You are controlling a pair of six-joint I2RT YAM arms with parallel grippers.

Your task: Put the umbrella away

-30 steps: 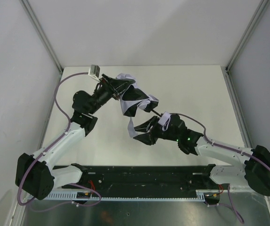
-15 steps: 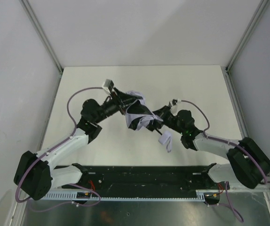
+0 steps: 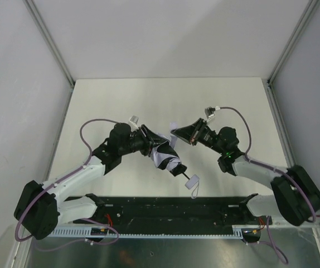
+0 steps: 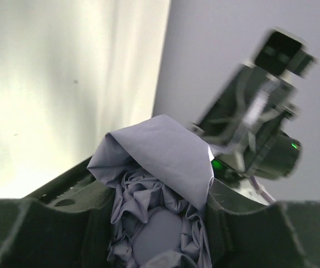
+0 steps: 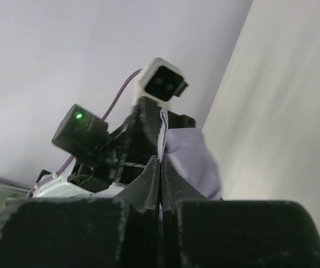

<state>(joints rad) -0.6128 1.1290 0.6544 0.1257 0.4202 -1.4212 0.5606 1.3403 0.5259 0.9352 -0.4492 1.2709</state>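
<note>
white table top (image 3: 110, 100), bounded by pale grey walls and aluminium corner posts, with a black mounting rail (image 3: 171, 207) along the near edge. both arms reach inward over the middle of the surface. left gripper (image 3: 147, 140) is clamped on the umbrella (image 3: 164, 156): in the left wrist view the crumpled lavender-grey canopy (image 4: 160, 184) fills the gap between the two black fingers (image 4: 65, 195), with one smooth fold lying over the top. from that grip the bundled canopy slants toward the near edge and to the right. the thin black shaft (image 3: 182, 172) projects from its lower end and finishes in a small pale handle (image 3: 192, 180), from which a loop strap (image 3: 194, 192) hangs toward the rail. whether the handle touches the table cannot be told. right gripper (image 3: 177, 133) is closed tight, fingers (image 5: 149, 184) pressed together, its tip just beside a small upturned flap of canopy at the upper end of the bundle. whether any fabric edge is pinched between those fingers cannot be told. in the right wrist view, lavender fabric (image 5: 190, 159) lies directly beyond the fingertips.
</note>
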